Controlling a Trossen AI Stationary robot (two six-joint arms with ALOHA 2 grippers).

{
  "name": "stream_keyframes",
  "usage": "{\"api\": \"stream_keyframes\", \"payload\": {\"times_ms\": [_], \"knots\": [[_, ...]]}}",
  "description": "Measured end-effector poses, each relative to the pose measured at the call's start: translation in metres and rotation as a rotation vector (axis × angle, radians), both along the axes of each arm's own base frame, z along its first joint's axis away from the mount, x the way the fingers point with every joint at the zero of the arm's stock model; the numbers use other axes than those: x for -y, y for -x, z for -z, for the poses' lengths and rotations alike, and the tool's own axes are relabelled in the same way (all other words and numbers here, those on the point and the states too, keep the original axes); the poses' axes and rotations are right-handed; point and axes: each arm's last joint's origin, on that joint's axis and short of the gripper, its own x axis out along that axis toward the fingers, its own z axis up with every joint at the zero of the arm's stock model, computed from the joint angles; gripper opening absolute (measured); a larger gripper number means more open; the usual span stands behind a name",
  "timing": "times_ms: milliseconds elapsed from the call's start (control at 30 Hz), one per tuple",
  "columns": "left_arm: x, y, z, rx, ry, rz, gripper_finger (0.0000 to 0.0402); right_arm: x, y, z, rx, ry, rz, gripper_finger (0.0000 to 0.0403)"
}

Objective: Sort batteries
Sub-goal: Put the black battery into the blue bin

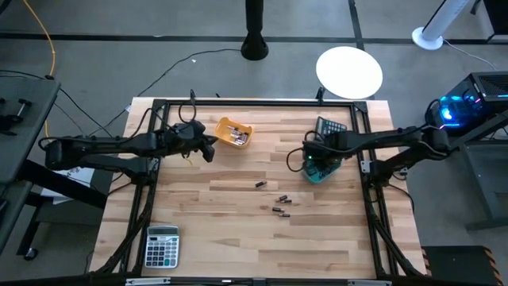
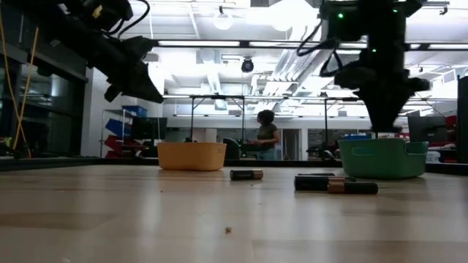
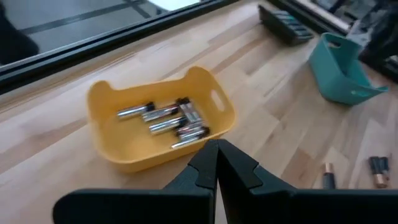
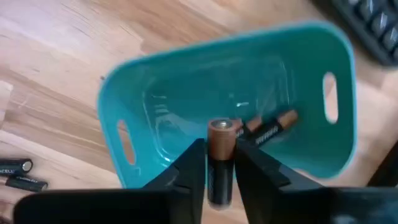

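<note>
Sorting well under way; several silvery batteries (image 3: 165, 119) already in the yellow tray (image 3: 112, 146), two copper-topped batteries (image 4: 268, 129) in the teal tray (image 4: 161, 81); a handful (image 1: 280, 204) left loose mid-table. Right gripper (image 4: 219, 163) above the teal tray, clamped on an upright battery (image 4: 219, 163); left gripper (image 3: 216, 163) closed and empty, near the yellow tray. Duracell lettering legible on some batteries; calculator (image 1: 162, 245) keys unreadable.
</note>
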Motion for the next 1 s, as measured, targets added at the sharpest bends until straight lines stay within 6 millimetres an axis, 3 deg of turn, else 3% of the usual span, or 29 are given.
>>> {"api": "stream_keyframes", "payload": {"times_ms": [100,233,433,600,800,1000], "knots": [[-0.001,-0.007,0.002,-0.020,0.007,0.019,0.0008,-0.001,0.005,0.007,-0.018,-0.022,0.047,0.0106],[-0.003,-0.031,0.000,-0.086,-0.015,0.150,0.0049,-0.001,0.008,0.007,-0.048,-0.010,0.060,0.0147],[-0.003,-0.097,-0.012,-0.202,-0.185,0.396,0.0145,0.002,0.004,-0.015,0.023,0.081,-0.014,0.0175],[0.000,-0.157,0.003,-0.288,-0.166,0.513,0.0205,0.008,0.006,-0.036,0.091,0.140,-0.021,0.0176],[0.020,-0.203,0.026,-0.422,0.018,0.532,0.0224,0.011,0.016,-0.052,0.127,0.182,-0.013,0.0176],[0.054,-0.214,0.047,-0.496,0.146,0.575,0.0214,0.011,0.023,-0.058,0.135,0.218,-0.063,0.0177]]}}
